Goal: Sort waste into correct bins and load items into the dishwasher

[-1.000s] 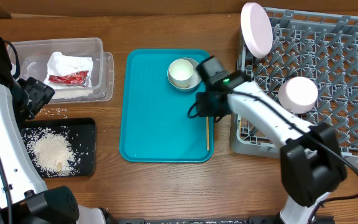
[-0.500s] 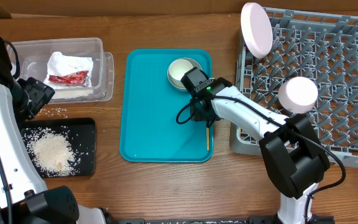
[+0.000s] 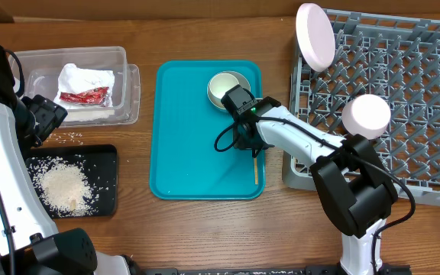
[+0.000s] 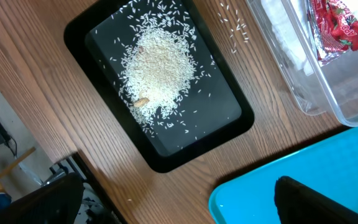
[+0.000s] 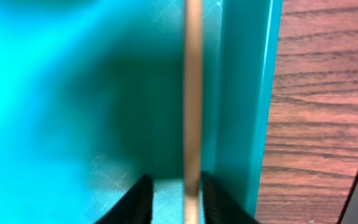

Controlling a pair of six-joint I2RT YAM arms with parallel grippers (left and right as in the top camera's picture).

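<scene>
Right gripper (image 5: pixel 178 190) sits low over the chopstick (image 5: pixel 192 93) along the teal tray's (image 5: pixel 73 74) 3 o'clock rim, jaws straddling it narrowly, not visibly pinched, likely for the dish rack (image 3: pixel 403 99); left gripper (image 4: pixel 179 202) hangs wide open above the black tray (image 4: pixel 160 165).

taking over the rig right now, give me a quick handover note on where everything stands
Left gripper: open, empty, near the black tray of rice.
Right gripper: fingers straddle the chopstick at the teal tray's right edge, not clamped yet.
Done: napkins and red wrapper are in the clear tub; plate and white bowl are in the dish rack.
Left: the chopstick and the grey-green bowl on the teal tray go to the rack; a few rice grains lie on the table beside the black tray.
</scene>
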